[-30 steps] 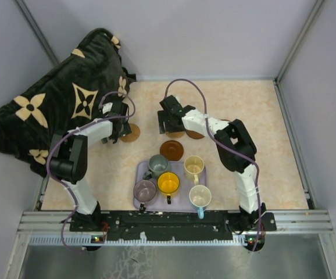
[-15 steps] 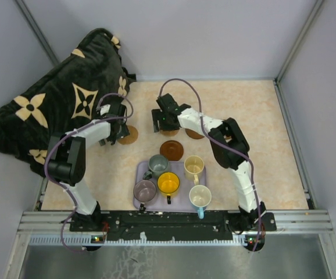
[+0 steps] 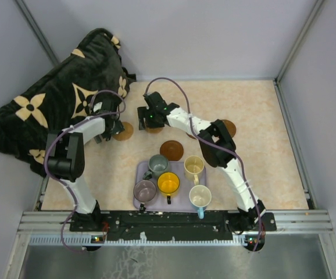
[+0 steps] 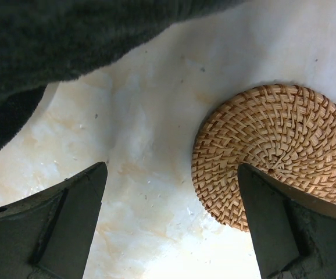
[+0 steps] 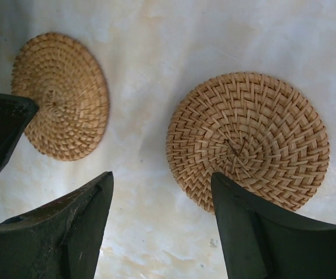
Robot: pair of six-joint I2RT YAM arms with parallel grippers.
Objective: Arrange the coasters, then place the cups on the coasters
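Note:
My left gripper is open over bare table, with its right finger covering the near edge of a woven tan coaster. My right gripper is also open, its right finger over the edge of a second woven coaster. The first coaster lies to the left. From above, both grippers sit at the back left by coasters. A dark brown coaster and another coaster lie apart. The cups, yellow-orange, mauve, grey-green, cream and pale blue, stand together.
All the cups stand on a lavender tray at the near middle. A black blanket with tan flower patterns is heaped at the back left, right beside my left gripper, and fills the top left of the left wrist view. Grey walls enclose the table.
My right arm has swung left along the back, and the coaster by its fingers has shifted left with it, uncovering a coaster at the right. My left gripper and its coaster moved slightly left.

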